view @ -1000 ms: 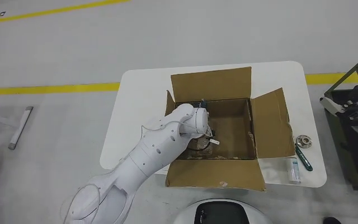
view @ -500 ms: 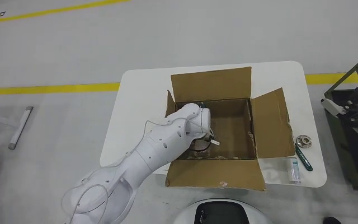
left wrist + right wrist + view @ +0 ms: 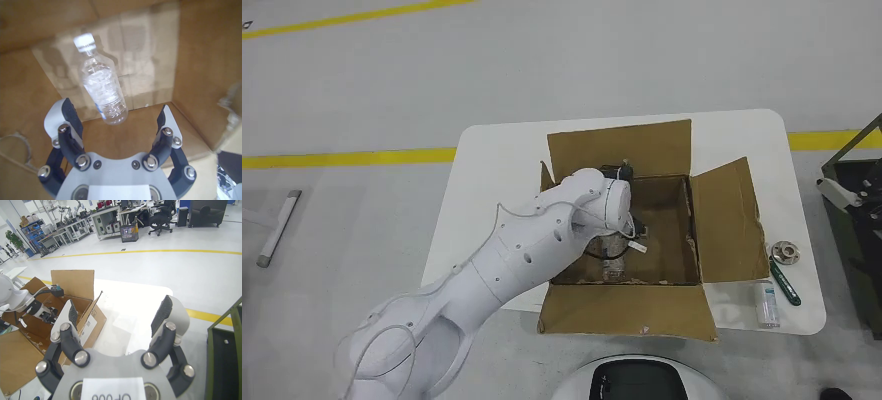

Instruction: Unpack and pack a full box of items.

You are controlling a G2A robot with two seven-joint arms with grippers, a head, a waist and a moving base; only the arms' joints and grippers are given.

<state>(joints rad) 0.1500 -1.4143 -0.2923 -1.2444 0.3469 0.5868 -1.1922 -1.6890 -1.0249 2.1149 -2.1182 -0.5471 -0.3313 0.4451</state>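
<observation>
Left claw [image 3: 115, 104] gapes by one bottle [image 3: 103, 89] in box [image 3: 200, 64].

White table [image 3: 492, 180], open cardboard box [image 3: 622, 148], round metal part [image 3: 783, 250], small white bottle [image 3: 767, 303]

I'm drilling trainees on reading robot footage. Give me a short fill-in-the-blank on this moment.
The bottle has a ___ cap. It is ___ the cardboard box. The left gripper is ___, clear of the bottle. The right gripper holds ___.
Missing words: white; inside; open; nothing.
</observation>
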